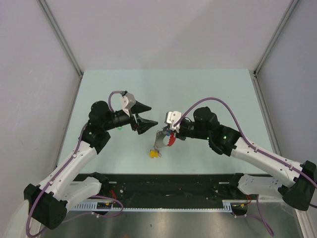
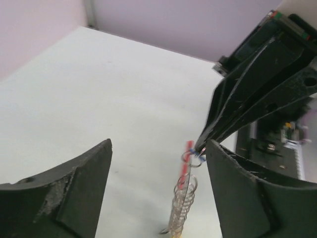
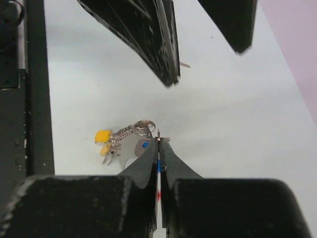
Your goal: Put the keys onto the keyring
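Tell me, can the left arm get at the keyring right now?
Probably yes. The left end effector is open and faces the keyring, with nothing between; the shut right end effector pinches only its top.

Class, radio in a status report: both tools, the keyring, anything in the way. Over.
Left tool open, empty. Right tool shut on keyring, yellow caps dangling. Nothing between tools.

left arm (image 1: 74, 158) bent at the elbow and reaching inward, left gripper (image 1: 152, 115) with fingers (image 2: 74, 188) spread wide, facing right gripper (image 1: 163, 135), its fingers (image 3: 173, 161) pinched together on the keyring (image 1: 159, 143), right arm (image 1: 262, 153) angled inward
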`<state>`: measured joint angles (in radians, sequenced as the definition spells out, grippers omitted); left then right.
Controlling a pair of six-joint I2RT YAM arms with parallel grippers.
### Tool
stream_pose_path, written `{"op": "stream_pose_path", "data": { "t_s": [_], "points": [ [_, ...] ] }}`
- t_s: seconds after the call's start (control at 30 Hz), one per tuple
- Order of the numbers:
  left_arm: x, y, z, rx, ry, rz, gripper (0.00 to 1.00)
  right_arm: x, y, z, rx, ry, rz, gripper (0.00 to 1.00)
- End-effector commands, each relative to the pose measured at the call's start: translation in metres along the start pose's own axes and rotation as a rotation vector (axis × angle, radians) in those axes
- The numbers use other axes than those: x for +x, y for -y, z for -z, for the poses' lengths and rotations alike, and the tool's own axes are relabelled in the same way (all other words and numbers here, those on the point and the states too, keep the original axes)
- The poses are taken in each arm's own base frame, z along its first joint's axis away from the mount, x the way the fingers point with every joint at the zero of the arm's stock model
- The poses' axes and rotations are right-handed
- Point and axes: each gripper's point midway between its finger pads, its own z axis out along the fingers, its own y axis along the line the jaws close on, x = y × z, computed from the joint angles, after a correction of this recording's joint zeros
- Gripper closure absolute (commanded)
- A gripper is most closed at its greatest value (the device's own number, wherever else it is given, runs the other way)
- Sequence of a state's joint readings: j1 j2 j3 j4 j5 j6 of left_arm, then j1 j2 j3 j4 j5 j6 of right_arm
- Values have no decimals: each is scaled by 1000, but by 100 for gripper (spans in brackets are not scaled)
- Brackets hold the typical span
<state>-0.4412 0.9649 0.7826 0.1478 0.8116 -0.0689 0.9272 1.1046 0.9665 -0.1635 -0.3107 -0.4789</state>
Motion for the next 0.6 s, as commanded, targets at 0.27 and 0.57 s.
{"op": "stream_pose_path", "data": {
  "t_s": [0.27,0.57],
  "points": [
    [-30,-68,40,-468,94,18,0,-10,61,21,177,19,-43,100],
    [-25,-95,64,-686,82,151,0,36,176,31,506,-102,-173,100]
  ]
}}
